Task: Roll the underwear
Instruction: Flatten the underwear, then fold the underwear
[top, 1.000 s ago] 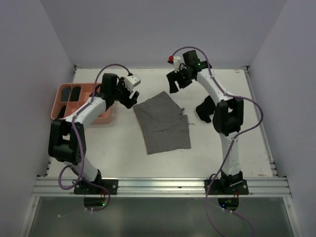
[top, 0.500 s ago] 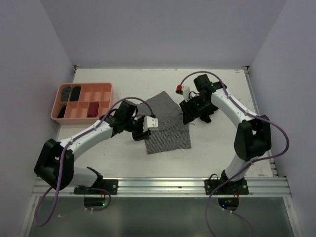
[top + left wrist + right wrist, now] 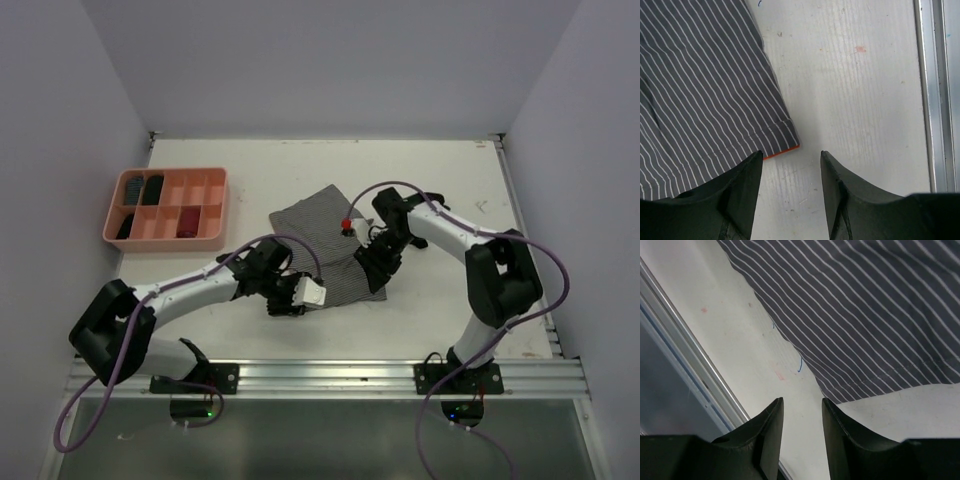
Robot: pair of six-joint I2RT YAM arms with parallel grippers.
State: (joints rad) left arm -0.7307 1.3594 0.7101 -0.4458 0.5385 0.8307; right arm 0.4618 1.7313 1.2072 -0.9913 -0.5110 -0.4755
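The grey-and-white striped underwear (image 3: 325, 245) lies flat on the white table in the middle of the top view. My left gripper (image 3: 296, 300) is low at its near-left corner. In the left wrist view the left gripper (image 3: 791, 154) is open over bare table, and the underwear (image 3: 705, 90) ends in an orange-edged corner just ahead of the left fingertip. My right gripper (image 3: 374, 264) is at the near-right corner. It (image 3: 802, 401) is open too, with the underwear (image 3: 860, 315) edge just ahead and to the right. Neither gripper holds anything.
A salmon-pink compartment tray (image 3: 214, 205) stands at the back left with dark rolled pieces in some compartments. The metal rail (image 3: 320, 375) runs along the table's near edge, close behind both grippers. Grey walls close in both sides.
Both arms have swung from the back of the table down to the garment's near corners. Both sets of jaws have narrowed but stay apart.
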